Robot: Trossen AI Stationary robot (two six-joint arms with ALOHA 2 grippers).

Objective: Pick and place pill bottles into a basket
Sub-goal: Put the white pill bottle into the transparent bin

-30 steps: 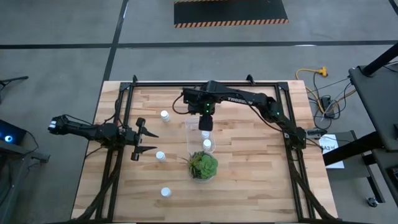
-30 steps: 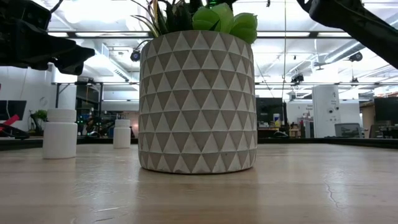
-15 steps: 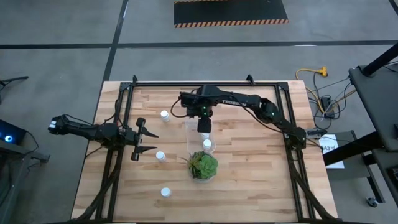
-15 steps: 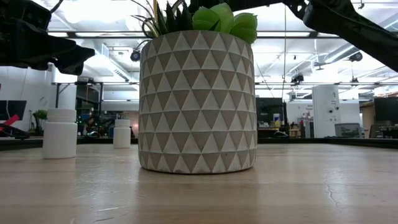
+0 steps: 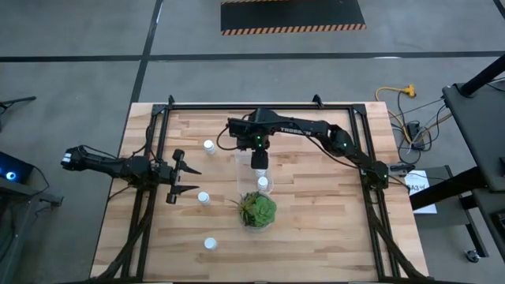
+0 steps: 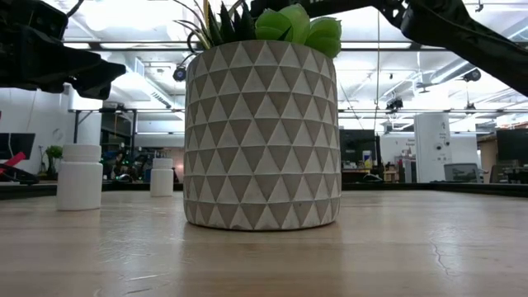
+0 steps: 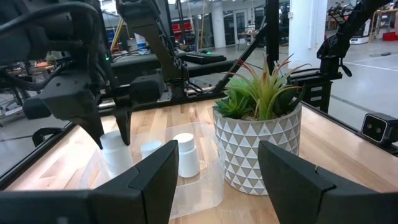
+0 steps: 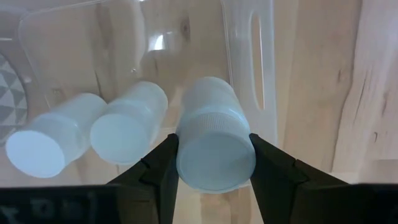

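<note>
The basket (image 5: 251,169) is a clear bin on the table's middle, just beyond the potted plant (image 5: 257,210). My right gripper (image 5: 259,160) points down over it, shut on a white pill bottle (image 8: 214,146). Two more bottles (image 8: 127,127) (image 8: 48,140) stand inside the basket beside it. Three other bottles (image 5: 208,146) (image 5: 203,197) (image 5: 210,244) stand upright on the table's left half. My left gripper (image 5: 183,175) waits open at the left, pointing level toward the basket, with nothing between its fingers. My right gripper pinches the bottle's ribbed cap (image 8: 216,163) between its two fingers (image 8: 163,163), coming from above and pointing down. The bottle hangs upright below the fingers, inside the basket's walls (image 7: 115,155). Whether its base rests on the basket's floor I cannot tell.
The plant in its patterned pot (image 7: 258,146) stands close against the basket's near end and fills the middle of the low view (image 6: 262,136). A dark frame (image 5: 260,104) runs round the tabletop. Bare wood lies on the right half (image 5: 323,205).
My right gripper has gone down with the bottle toward the basket, staying shut and pointing down. The bottles on the table, the basket and the plant have not moved.
</note>
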